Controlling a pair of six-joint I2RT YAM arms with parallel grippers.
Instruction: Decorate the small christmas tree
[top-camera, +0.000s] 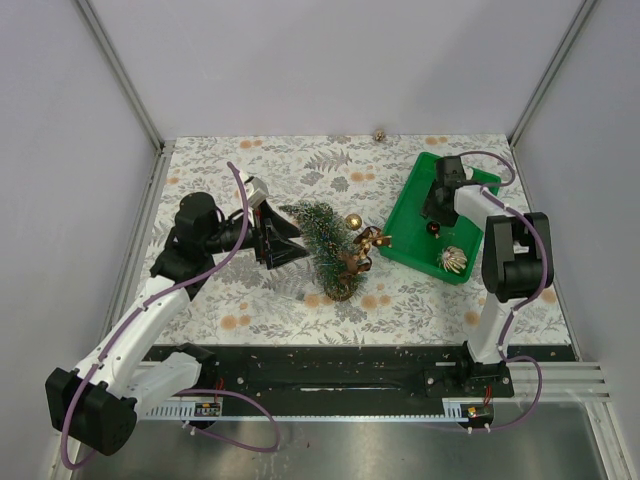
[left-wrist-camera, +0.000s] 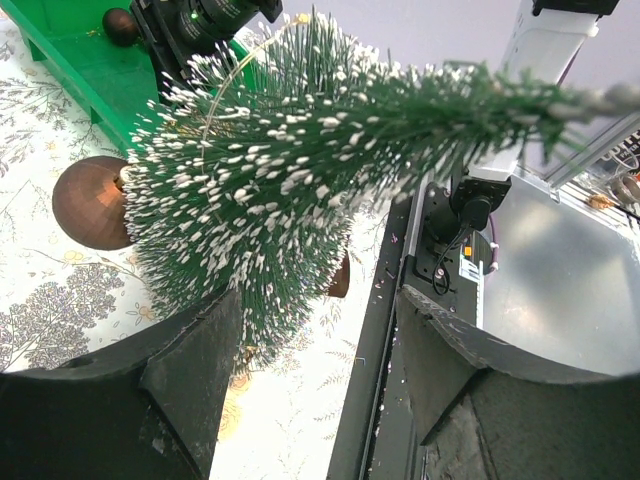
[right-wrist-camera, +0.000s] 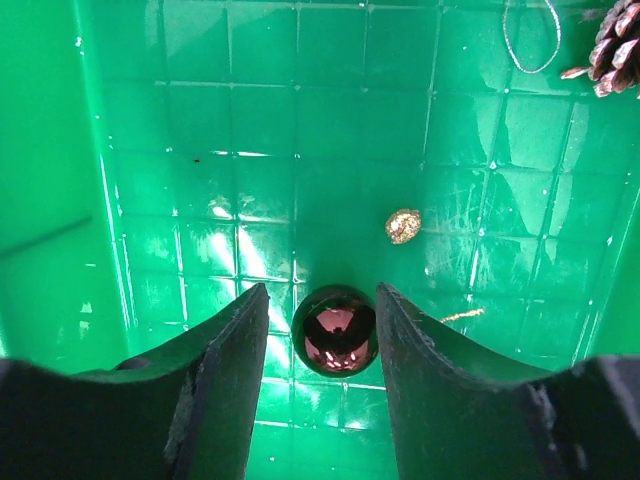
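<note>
The small christmas tree (top-camera: 325, 238) leans on its wooden disc base (top-camera: 342, 290) at mid-table, dark green with frosted bristles (left-wrist-camera: 280, 170). A gold ball (top-camera: 353, 221) and a gold bow (top-camera: 368, 245) sit against it. My left gripper (top-camera: 298, 243) is open at the tree's left side; in the left wrist view the bristles brush its left finger (left-wrist-camera: 190, 360) and nothing is clamped (left-wrist-camera: 318, 295). My right gripper (top-camera: 437, 210) reaches down into the green tray (top-camera: 405, 225). It stands open (right-wrist-camera: 322, 290) around a dark red ball (right-wrist-camera: 335, 330), with a small gap on the left.
The tray floor (right-wrist-camera: 200, 150) also holds a gold glitter scrap (right-wrist-camera: 403, 226), a pinecone ornament (right-wrist-camera: 615, 45) with a silver loop (right-wrist-camera: 530, 40), and a white-gold ornament (top-camera: 453, 259). A small bauble (top-camera: 379, 134) lies at the table's far edge. Walls enclose three sides.
</note>
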